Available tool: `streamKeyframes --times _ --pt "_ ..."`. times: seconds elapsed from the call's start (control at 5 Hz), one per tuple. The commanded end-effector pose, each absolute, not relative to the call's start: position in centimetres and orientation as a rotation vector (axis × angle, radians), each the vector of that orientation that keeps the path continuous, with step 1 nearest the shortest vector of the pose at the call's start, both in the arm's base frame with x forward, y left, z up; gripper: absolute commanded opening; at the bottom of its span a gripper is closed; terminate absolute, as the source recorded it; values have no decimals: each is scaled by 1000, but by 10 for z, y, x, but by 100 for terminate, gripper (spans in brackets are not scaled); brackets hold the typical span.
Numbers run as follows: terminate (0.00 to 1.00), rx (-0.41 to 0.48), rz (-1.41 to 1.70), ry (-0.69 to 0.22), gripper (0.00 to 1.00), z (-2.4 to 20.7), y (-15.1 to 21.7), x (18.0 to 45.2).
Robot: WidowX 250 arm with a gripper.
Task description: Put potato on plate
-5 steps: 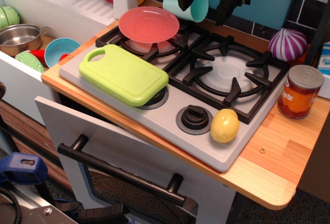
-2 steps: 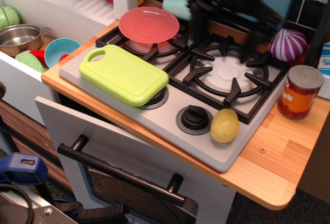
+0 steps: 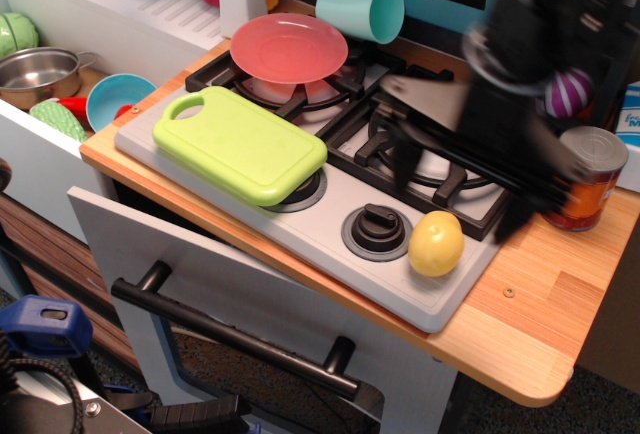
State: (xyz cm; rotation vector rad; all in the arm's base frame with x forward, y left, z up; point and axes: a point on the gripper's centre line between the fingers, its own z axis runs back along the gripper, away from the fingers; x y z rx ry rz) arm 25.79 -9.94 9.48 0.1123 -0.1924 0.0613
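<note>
Potato [image 3: 436, 243]: it lay on the front right corner of the grey stove top [image 3: 300, 216], just beside the black knob [image 3: 375, 229], free of any grip and with open room above it, which suited a reach from overhead.
Plate [image 3: 288, 47]: it sat on the back left burner grate, empty and level, well apart from the potato, with its whole face open to take a drop.
Cutting board [image 3: 238, 143]: it rested over the front left of the stove, between the plate and the front edge, so a carry from the potato to the plate would probably pass above or behind it.
Tool [image 3: 455, 179]: it hung over the right burner, behind and above the potato, badly smeared by motion; whether its fingers were apart or together could not be told, and it held nothing that could be made out.
Can [image 3: 580, 179]: it stood on the wooden table at the right, partly hidden by the blurred arm.
Change from a second earlier: the arm had been high at the back, by the teal cup [image 3: 362, 11]; it had since swung down and to the right toward the potato, now covering most of the onion [image 3: 568, 92]. Potato, plate and board were unmoved.
Step, as judged: approach, grasp not yet made.
</note>
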Motion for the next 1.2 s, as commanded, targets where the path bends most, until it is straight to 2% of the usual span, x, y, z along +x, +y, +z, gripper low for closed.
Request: streamKeyframes --times 0.0,1.0 --pt "0 72 82 -235 100 83 -112 266" --pt "0 56 100 -204 100 61 -93 299"
